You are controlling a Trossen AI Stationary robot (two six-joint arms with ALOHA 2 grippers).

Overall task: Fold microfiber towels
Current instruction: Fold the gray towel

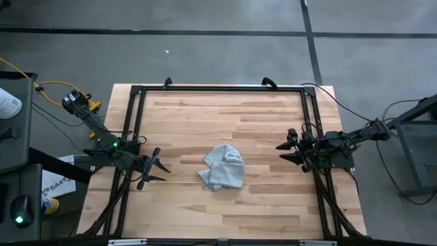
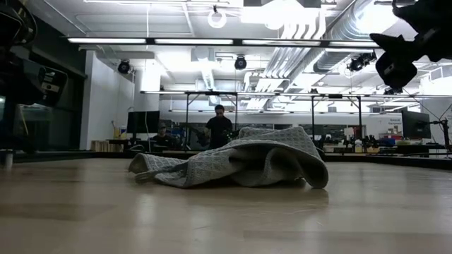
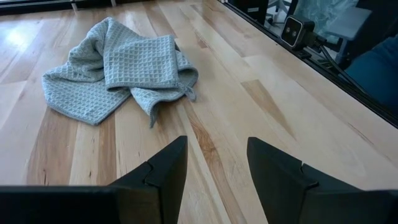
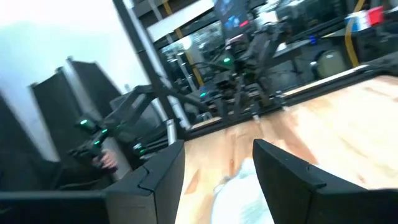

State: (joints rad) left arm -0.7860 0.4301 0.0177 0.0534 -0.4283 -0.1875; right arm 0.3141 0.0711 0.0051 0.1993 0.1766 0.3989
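Wooden tabletop [image 1: 259,123] bears crumpled grey towel [image 1: 224,167]; both pincers (left [image 1: 158,170], right [image 1: 287,151]) spread; workshop behind.

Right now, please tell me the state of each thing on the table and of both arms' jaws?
microfiber towel: crumpled in a loose heap on the table's middle, unfolded, held by nothing.
left gripper: jaws open, empty, apart from the towel on its right side.
right gripper: jaws open, empty, apart from the towel on its left side.
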